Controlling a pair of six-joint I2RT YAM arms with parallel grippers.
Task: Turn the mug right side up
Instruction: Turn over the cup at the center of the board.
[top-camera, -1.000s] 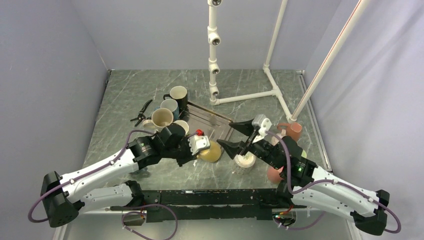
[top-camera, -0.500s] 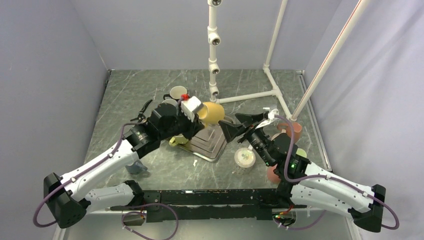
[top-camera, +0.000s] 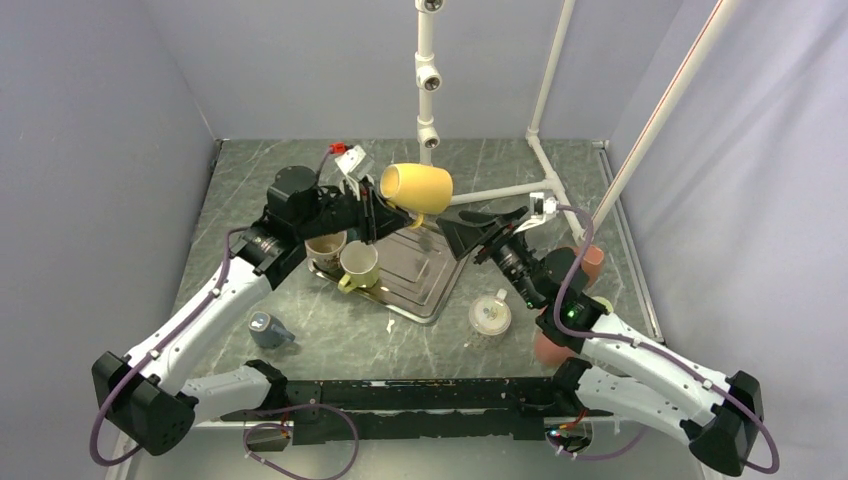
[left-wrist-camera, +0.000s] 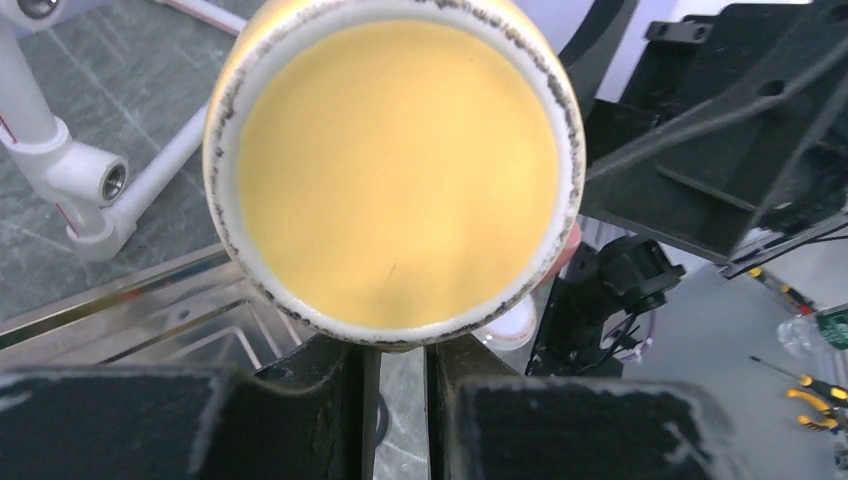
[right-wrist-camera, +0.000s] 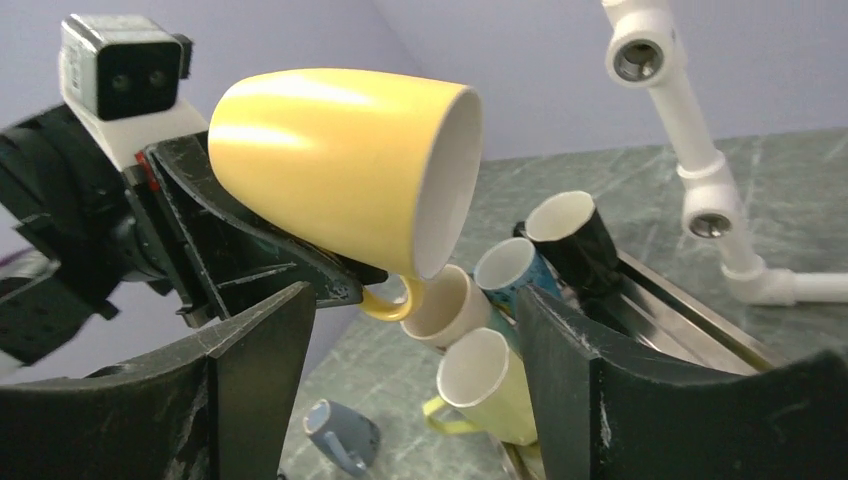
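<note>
Table (top-camera: 250, 180) and tray (top-camera: 425, 292) lie well below yellow mug (top-camera: 418, 187), sideways in left pincer (top-camera: 381, 212).

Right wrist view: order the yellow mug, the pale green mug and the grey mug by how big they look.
1. yellow mug, largest, but nearest the camera
2. pale green mug
3. grey mug, smallest, farther off

Top camera looks down from behind both arms (top-camera: 200, 330). Wrist cameras share the yellow mug (left-wrist-camera: 400, 170): close above the left fingers (left-wrist-camera: 200, 420), farther off above the right fingers (right-wrist-camera: 250, 380).
</note>
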